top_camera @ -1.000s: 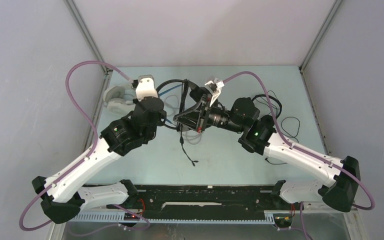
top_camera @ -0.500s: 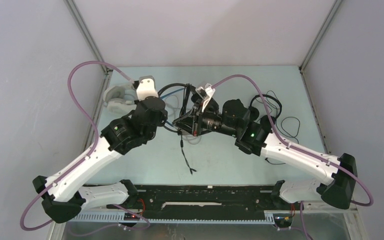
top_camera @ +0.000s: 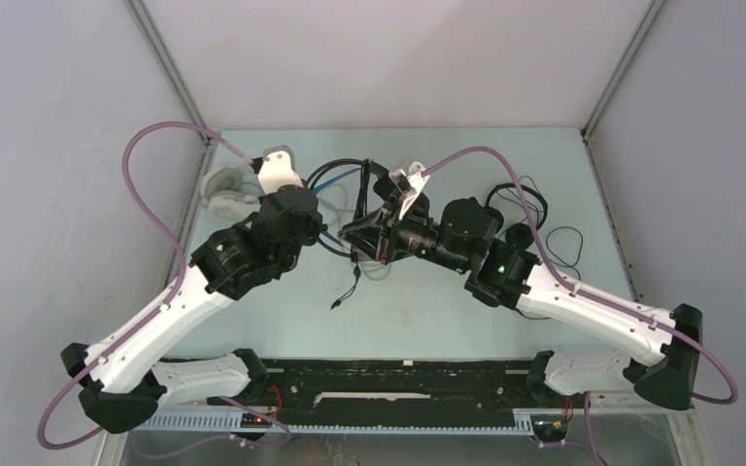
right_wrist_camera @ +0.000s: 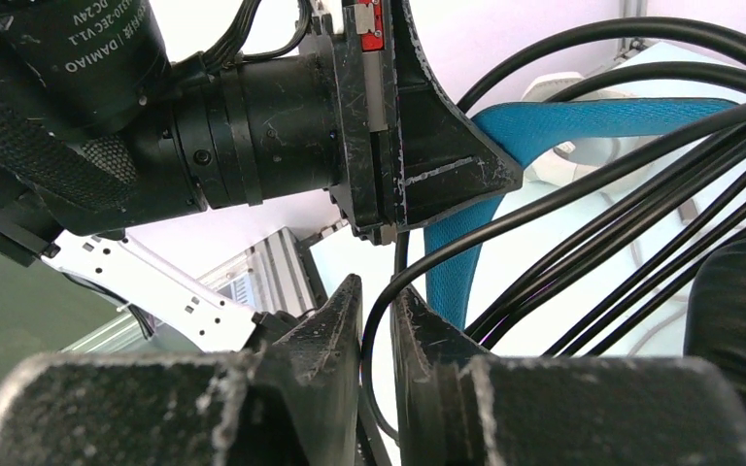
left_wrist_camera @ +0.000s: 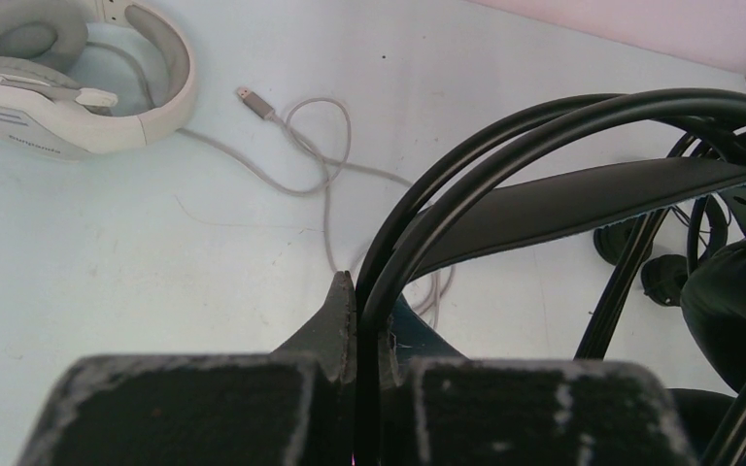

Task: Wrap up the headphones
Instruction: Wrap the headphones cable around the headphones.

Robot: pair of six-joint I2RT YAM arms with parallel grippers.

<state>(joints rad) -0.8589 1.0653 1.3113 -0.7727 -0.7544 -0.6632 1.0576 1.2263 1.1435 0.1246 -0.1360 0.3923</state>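
- L arm: left gripper (left_wrist_camera: 364, 291) is closed tight on the black cable (left_wrist_camera: 466, 155). Several strands of it arc up and to the right out of the jaws.
- R arm: right gripper (right_wrist_camera: 377, 291) has its jaws a little apart. One strand of the black cable runs down through the gap and looks loose, not pinched.
- The 2 grippers are nose to nose at mid-bench, twd the back. The left one fills the upper part of the right wrist view.
- The black headphones (right_wrist_camera: 563, 121) sit between and just behind the grippers. The blue band curves past the left gripper's tip, w/ a black ear pad (right_wrist_camera: 738, 320) at far right of the right wrist view.
- Cable strands run bunched beside the blue band. The cable's free end w/ its plug (top_camera: 335, 303) hangs above the bench (top_camera: 427, 320) just in front of the grippers.
- The white headphones (left_wrist_camera: 58, 78) lie flat at the back-left corner of the bench, apart from both grippers.
- Their grey cable (left_wrist_camera: 330, 184) lies loose in a loop on the bench, w/ the USB end (left_wrist_camera: 249, 97) near the white band.
- The small black headphones (left_wrist_camera: 620, 243) are back-right, behind the R arm, w/ thin cord spread on the bench. Can't tell if they touch the arm.
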